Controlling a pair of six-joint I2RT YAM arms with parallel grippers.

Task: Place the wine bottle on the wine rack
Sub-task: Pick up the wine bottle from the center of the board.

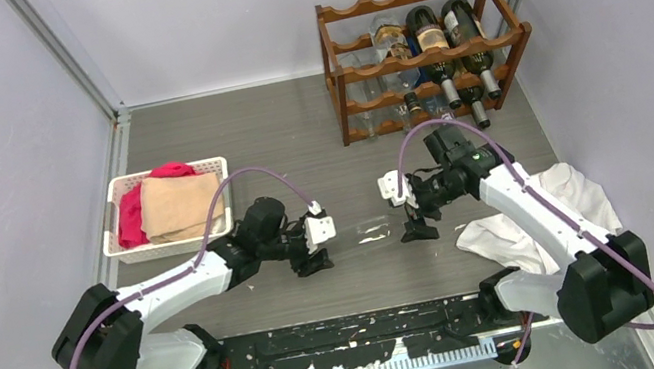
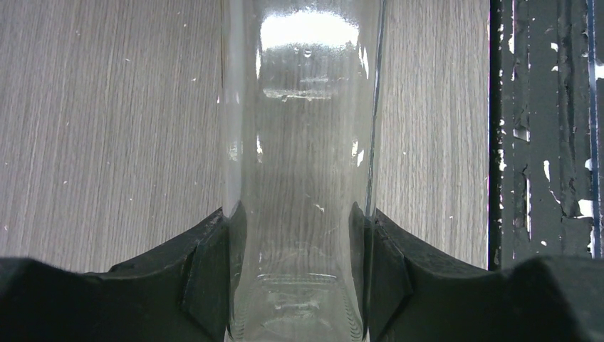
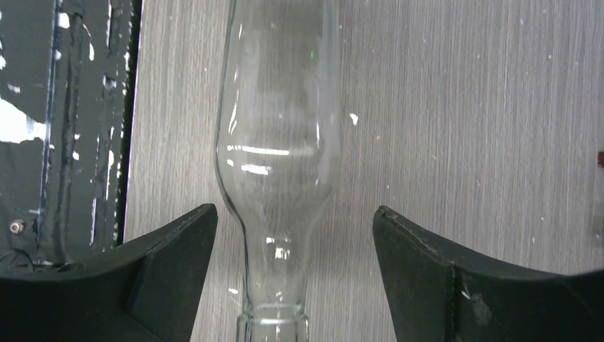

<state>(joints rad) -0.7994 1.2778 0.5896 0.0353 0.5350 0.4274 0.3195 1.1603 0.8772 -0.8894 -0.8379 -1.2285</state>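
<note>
A clear glass wine bottle (image 1: 372,231) is held on its side above the grey wood table, between my two grippers. My left gripper (image 2: 299,214) is shut on the bottle (image 2: 299,142) near its base, with both pads against the glass. My right gripper (image 3: 295,214) is open around the bottle's neck (image 3: 278,285), with gaps on both sides. In the top view the left gripper (image 1: 314,260) and the right gripper (image 1: 420,227) face each other. The reddish-brown wine rack (image 1: 407,0) stands at the back right and holds several bottles (image 1: 428,30).
A white basket (image 1: 116,193) of folded red and tan cloths sits at the left. A crumpled white cloth (image 1: 552,216) lies under the right arm. A black strip (image 1: 348,328) runs along the near edge. Walls close in both sides.
</note>
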